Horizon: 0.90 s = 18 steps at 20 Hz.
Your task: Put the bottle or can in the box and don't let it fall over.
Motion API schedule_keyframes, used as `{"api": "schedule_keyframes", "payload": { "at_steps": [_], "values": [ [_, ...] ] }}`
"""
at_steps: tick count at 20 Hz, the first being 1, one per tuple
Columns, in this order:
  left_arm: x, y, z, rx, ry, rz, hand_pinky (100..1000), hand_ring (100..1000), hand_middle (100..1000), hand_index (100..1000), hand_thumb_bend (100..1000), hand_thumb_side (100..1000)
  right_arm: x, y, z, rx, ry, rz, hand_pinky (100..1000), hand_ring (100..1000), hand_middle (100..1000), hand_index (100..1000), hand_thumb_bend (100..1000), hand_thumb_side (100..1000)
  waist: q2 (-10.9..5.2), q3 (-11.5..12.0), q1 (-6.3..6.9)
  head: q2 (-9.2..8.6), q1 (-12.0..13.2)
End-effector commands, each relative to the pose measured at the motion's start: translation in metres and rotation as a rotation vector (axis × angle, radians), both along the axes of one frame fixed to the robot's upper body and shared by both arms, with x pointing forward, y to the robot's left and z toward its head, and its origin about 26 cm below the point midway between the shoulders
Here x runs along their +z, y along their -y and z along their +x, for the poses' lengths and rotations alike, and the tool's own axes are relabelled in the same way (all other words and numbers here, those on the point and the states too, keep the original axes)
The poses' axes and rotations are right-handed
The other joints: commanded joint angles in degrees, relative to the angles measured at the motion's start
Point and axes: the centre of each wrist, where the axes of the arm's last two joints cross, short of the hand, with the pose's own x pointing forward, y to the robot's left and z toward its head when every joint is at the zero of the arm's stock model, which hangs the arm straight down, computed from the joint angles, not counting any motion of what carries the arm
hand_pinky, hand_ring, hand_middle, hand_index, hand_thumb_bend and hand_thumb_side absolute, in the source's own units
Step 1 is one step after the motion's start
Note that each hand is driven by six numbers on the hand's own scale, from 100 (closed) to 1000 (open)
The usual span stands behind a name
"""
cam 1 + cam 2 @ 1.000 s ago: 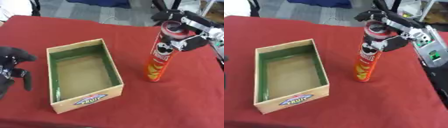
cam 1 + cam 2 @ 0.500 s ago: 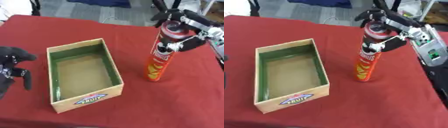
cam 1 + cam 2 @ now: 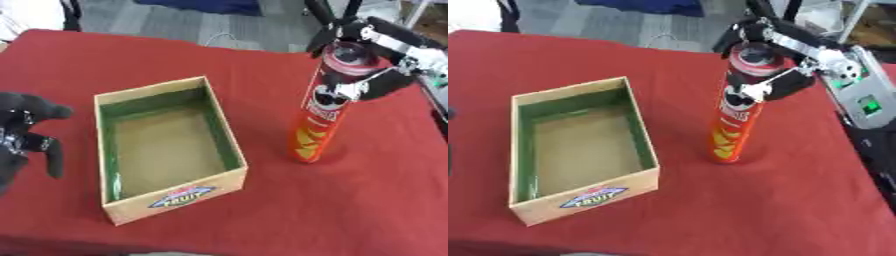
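Now, can: the tall red chip can (image 3: 319,120) stands upright on the bench (image 3: 350,200), just right of the box, base on the red cloth.
Right hand: the right hand (image 3: 376,65) wraps the can's top, fingers and thumb curled round it.
Box: the green-lined cardboard box (image 3: 166,150) sits open, nothing inside.
Left hand: the left hand (image 3: 22,135) rests left of the box, fingers relaxed and spread, holding nothing.

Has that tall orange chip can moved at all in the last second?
No. The can stands upright on the red cloth, as far right of the box as before, with the right hand round its top.
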Motion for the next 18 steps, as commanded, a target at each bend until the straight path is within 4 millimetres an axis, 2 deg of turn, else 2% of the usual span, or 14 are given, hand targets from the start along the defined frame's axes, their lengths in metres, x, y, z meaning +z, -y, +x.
{"api": "schedule_keyframes", "payload": {
  "at_steps": [1,5,8,11,12,15,16,17,18],
  "values": [
    [0.009,-0.002,-0.002,0.002,0.028,0.013,448,875,770,877,100,579,-0.014,0.003,0.001,0.218,0.045,-0.279,354,555,588,683,100,135,-0.50,0.0,0.25,0.00,0.2],
    [0.009,-0.002,-0.002,-0.001,0.028,0.015,447,873,763,874,100,579,-0.017,0.004,0.002,0.215,0.055,-0.246,336,531,559,632,100,126,-0.50,0.0,0.26,0.06,0.2],
    [0.009,-0.002,-0.002,-0.003,0.028,0.016,446,871,756,871,100,578,-0.019,0.004,0.002,0.212,0.059,-0.224,286,467,488,584,100,127,-0.50,0.0,0.25,0.05,0.2],
    [0.009,-0.002,-0.002,-0.003,0.027,0.017,445,871,753,869,100,578,-0.020,0.004,0.002,0.207,0.067,-0.215,262,425,469,552,100,129,-0.50,0.0,0.23,0.05,0.2],
    [0.009,-0.002,-0.002,-0.003,0.026,0.017,445,870,751,868,100,579,-0.020,0.003,0.002,0.207,0.072,-0.213,206,395,448,522,100,127,-0.51,0.0,0.22,0.05,0.2],
    [0.009,-0.002,-0.002,-0.003,0.024,0.016,444,870,749,868,100,579,-0.015,0.003,0.000,0.203,0.104,-0.184,137,361,421,479,100,113,-0.58,-0.1,0.20,0.03,0.3],
    [0.009,-0.002,-0.002,-0.003,0.023,0.016,444,869,747,867,100,579,-0.012,0.002,-0.001,0.200,0.120,-0.169,100,351,358,411,100,105,-0.62,-0.1,0.20,0.03,0.3],
    [0.009,-0.002,-0.002,-0.003,0.023,0.016,444,869,746,867,100,579,-0.009,0.002,-0.002,0.197,0.137,-0.151,100,350,351,404,100,104,-0.65,-0.1,0.19,0.02,0.3],
    [0.009,-0.002,-0.002,-0.004,0.022,0.015,443,869,744,866,100,579,-0.006,0.001,-0.003,0.195,0.152,-0.139,100,356,300,354,100,107,-0.68,-0.1,0.19,0.04,0.2]
  ]
}}
